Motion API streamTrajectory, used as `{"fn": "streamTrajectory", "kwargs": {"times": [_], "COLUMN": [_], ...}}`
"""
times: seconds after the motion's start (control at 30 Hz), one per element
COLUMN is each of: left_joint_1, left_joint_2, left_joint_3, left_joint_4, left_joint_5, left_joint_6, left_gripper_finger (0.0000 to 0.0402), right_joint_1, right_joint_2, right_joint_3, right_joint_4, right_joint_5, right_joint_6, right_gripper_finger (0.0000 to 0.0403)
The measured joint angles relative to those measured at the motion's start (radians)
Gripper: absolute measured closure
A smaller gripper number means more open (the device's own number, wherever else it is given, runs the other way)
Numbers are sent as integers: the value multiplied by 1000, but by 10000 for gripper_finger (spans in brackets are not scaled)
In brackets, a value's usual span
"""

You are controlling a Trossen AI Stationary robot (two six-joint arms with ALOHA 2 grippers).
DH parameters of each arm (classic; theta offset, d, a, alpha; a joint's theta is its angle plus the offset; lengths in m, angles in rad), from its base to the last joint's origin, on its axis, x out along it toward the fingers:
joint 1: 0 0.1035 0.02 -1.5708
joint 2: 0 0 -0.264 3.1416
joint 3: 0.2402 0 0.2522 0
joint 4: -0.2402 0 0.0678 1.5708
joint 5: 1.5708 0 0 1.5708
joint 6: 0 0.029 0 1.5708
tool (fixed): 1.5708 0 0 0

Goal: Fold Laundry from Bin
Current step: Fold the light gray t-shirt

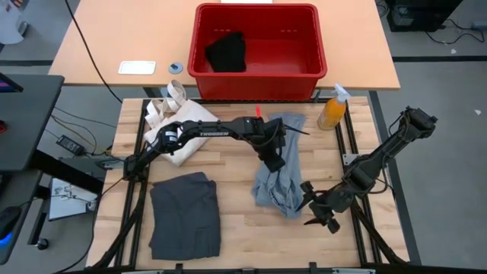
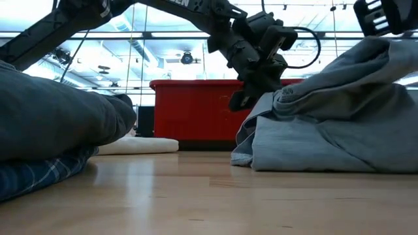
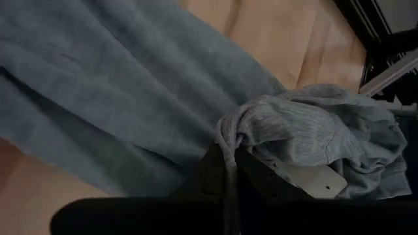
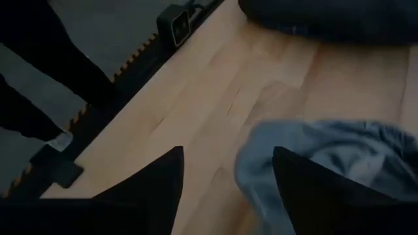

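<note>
bin (image 1: pixel 259 65): red crate, set past the table's far edge; black piece (image 1: pixel 226 52) left inside
charcoal-grey piece (image 1: pixel 185 213): folded flat on table, near-left
light grey piece (image 1: pixel 279 164): bunched mid-table
left gripper (image 1: pixel 273 158): clamped on light grey piece's fabric
right gripper (image 1: pixel 313 211): spread wide, just beside the garment's near edge

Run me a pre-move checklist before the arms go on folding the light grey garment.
1. Left hand gripping the light grey garment: ok, fabric is bunched between its fingers in the left wrist view.
2. Right hand open at the garment's near edge: ok, not yet gripping.
3. Garment flat: not ok, crumpled.
4. Folded dark grey piece out of the way: ok, lies apart.
5. Red bin emptied: not ok, black piece inside.
6. Orange spray bottle upright: ok.
</note>
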Motion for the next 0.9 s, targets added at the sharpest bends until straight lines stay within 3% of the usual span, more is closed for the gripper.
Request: {"fn": "streamTrajectory", "kwargs": {"times": [0.33,0.63,0.7,0.8,0.9], "left_joint_1": [3,6,6,6,6], "left_joint_2": [0,0,0,0,0], "left_joint_3": [0,0,0,0,0], "left_joint_4": [6,5,5,5,5], "left_joint_5": [0,0,0,0,0], "left_joint_6": [-19,-7,-6,-6,-5], "left_gripper_finger": [385,385,385,385,385], "right_joint_1": [-10,-50,-54,-63,-70], "right_joint_2": [44,196,224,260,271], "right_joint_3": [-12,-40,-40,-40,-40], "right_joint_4": [14,51,60,54,23], "right_joint_5": [121,75,94,76,73], "right_joint_6": [-73,-111,-125,-138,-104], "right_gripper_finger": [224,235,268,364,391]}}
